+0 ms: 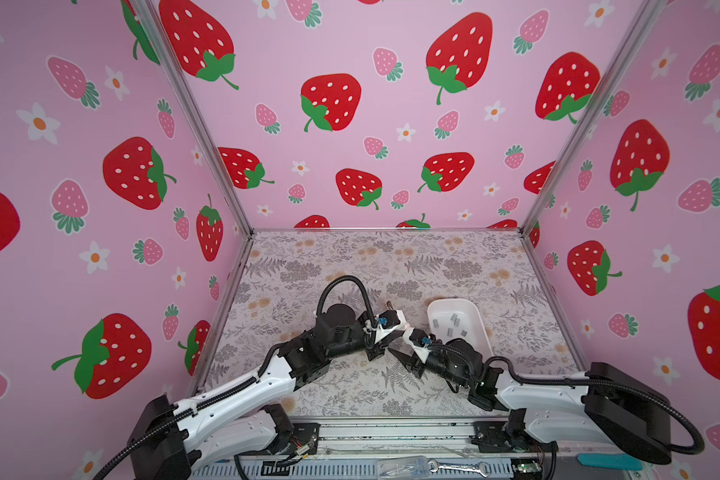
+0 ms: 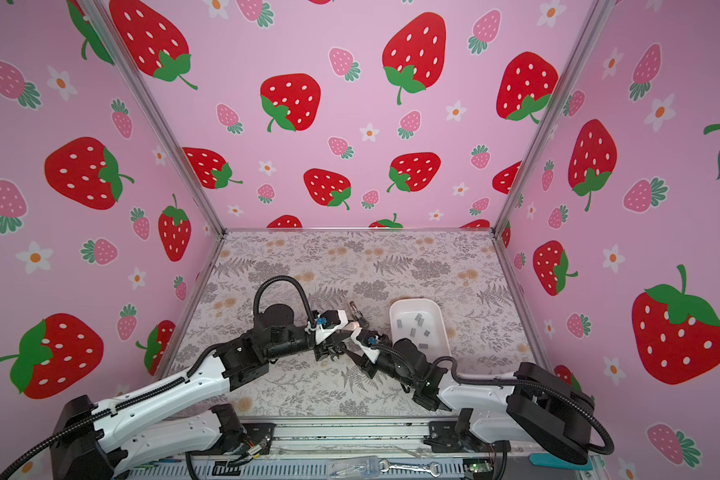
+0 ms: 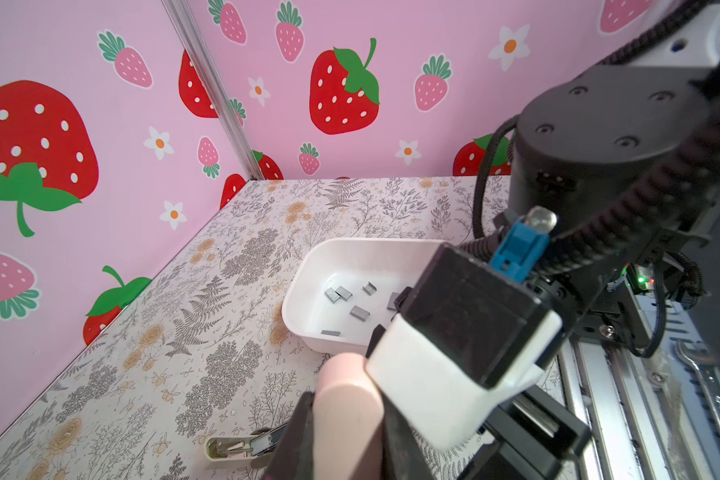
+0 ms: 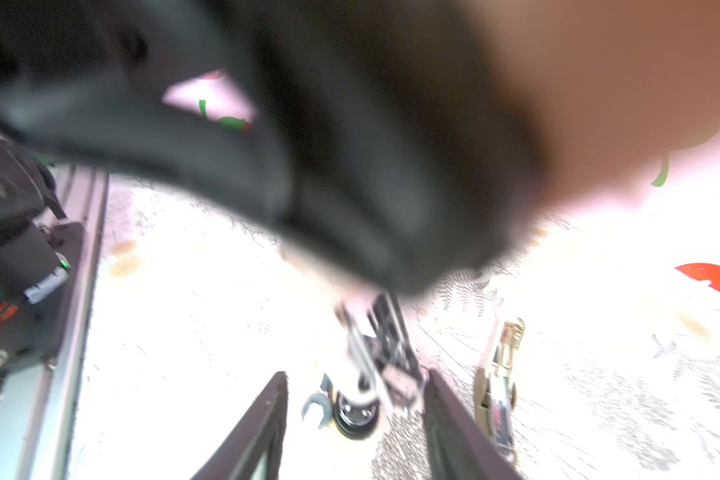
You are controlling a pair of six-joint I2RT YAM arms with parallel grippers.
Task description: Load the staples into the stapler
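Several grey staples (image 1: 454, 322) (image 2: 418, 322) (image 3: 350, 299) lie loose in a white tray (image 1: 474, 305) (image 2: 395, 316) (image 3: 308, 282) at the right. The stapler is on the mat. My left gripper (image 1: 376, 353) (image 2: 329, 353) (image 3: 348, 411) is shut on a small pink stapler-like item (image 3: 346, 386), held above the mat in the middle. My right gripper (image 1: 406, 361) (image 2: 356, 359) (image 4: 358, 376) meets it tip to tip. Its jaws stand open, and a blurred dark-and-silver part (image 4: 385, 349) hangs between them.
The tiny beige stapler lies open on the floral mat just beyond the grippers. Pink strawberry walls close three sides. Along the front metal rail lie a wrench (image 1: 458, 467) and a teal tool (image 1: 607, 460).
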